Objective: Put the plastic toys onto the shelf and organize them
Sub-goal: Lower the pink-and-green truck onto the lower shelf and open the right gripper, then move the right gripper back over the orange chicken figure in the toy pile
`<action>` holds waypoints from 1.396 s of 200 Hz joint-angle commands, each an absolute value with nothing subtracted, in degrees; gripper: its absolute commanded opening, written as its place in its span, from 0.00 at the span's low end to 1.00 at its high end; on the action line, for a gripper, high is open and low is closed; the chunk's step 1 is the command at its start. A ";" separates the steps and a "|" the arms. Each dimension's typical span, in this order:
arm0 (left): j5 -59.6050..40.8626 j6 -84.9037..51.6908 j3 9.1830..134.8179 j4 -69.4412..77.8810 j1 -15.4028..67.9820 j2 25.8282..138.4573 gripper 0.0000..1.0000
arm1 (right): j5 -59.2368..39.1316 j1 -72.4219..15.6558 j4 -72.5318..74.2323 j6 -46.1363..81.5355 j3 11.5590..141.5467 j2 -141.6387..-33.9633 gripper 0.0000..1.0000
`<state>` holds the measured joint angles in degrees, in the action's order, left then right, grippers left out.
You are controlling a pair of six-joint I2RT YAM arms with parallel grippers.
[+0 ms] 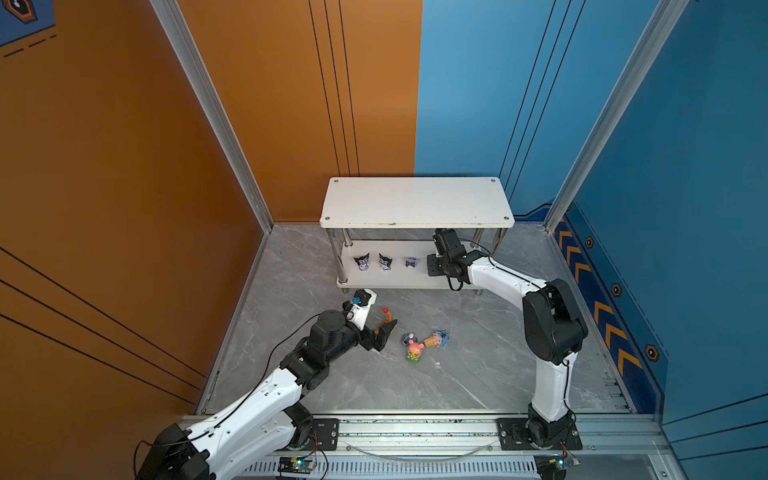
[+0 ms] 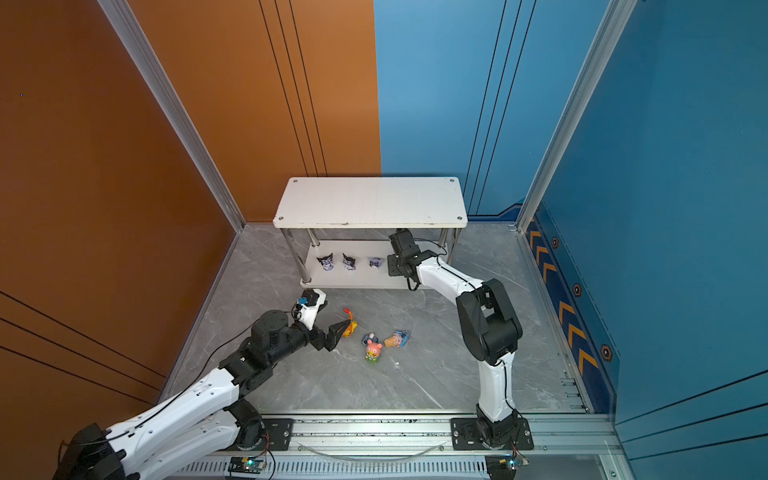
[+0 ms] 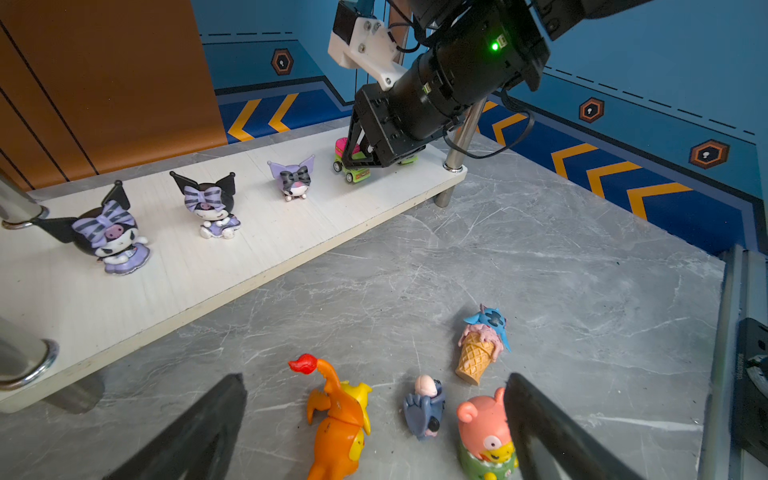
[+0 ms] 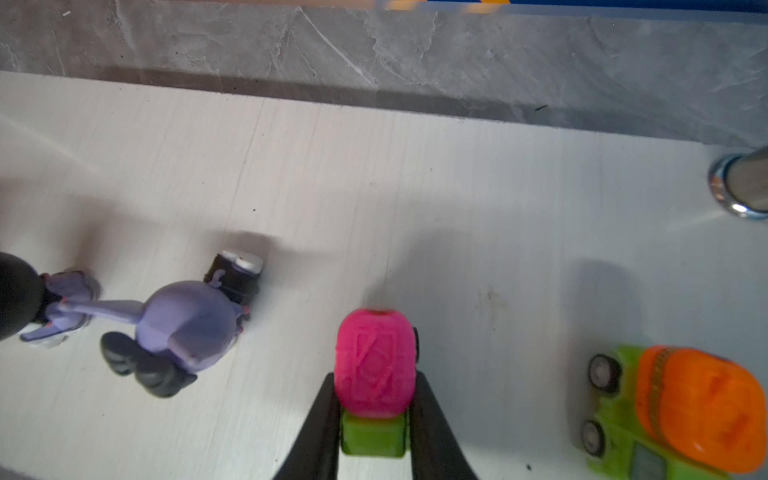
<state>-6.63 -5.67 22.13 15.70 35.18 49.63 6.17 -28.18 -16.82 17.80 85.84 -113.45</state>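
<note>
The right hand [image 4: 374, 376], mid-picture in both top views, pinches the pink-topped car [image 4: 374, 357] down on the lower board of the shelf [image 4: 415, 187] and, I think, must let go next, while the left hand [image 3: 374, 376] hangs wide open over the orange creature [image 3: 338, 428] on the table [image 3: 540, 249].

Bright, even light casts soft shadows on the shelf [image 4: 415, 187]; the right wrist view is blurry close up.

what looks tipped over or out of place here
Three toys lie toppled on the floor before the shelf: the orange creature, the blue figure on a cone and the grey-blue donkey. The pink bear beside them stands upright.
</note>
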 commanded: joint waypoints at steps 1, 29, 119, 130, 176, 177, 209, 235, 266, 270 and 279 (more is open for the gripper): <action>-6.55 -5.45 20.86 16.76 34.45 49.80 0.98 | 6.84 -27.77 -19.62 17.31 88.42 -114.74 0.23; -6.53 -5.37 20.84 16.74 34.37 49.91 0.98 | 7.80 -27.53 -19.95 17.30 88.90 -114.99 0.23; -6.92 -5.59 20.98 16.85 34.19 50.06 0.98 | 9.32 -27.42 -21.89 17.52 88.76 -114.48 0.28; -6.93 -5.56 20.98 16.79 34.22 49.93 0.98 | 9.27 -27.42 -21.90 17.54 88.73 -114.43 0.29; -6.92 -5.61 21.00 16.74 34.23 49.76 0.98 | 9.10 -27.41 -22.41 17.67 88.95 -114.79 0.35; -6.89 -5.62 21.05 16.77 34.21 49.75 0.98 | 9.08 -27.42 -22.37 17.67 88.95 -114.79 0.35; -6.84 -5.58 20.96 16.68 34.19 49.61 0.98 | 9.23 -27.33 -22.50 17.67 88.73 -114.37 0.41; -6.77 -5.54 20.92 16.62 34.19 49.47 0.98 | 8.28 -27.40 -21.30 17.67 87.47 -112.88 0.46; -6.99 -5.89 20.94 16.62 34.23 49.37 0.98 | 8.24 -27.90 -20.47 17.75 85.15 -109.48 0.52; -6.95 -5.82 20.94 16.63 34.19 49.33 0.98 | 8.24 -28.01 -20.54 17.82 84.92 -108.95 0.53; -7.10 -5.93 20.94 16.68 34.21 49.33 0.98 | 8.46 -28.40 -20.74 17.98 84.03 -107.86 0.53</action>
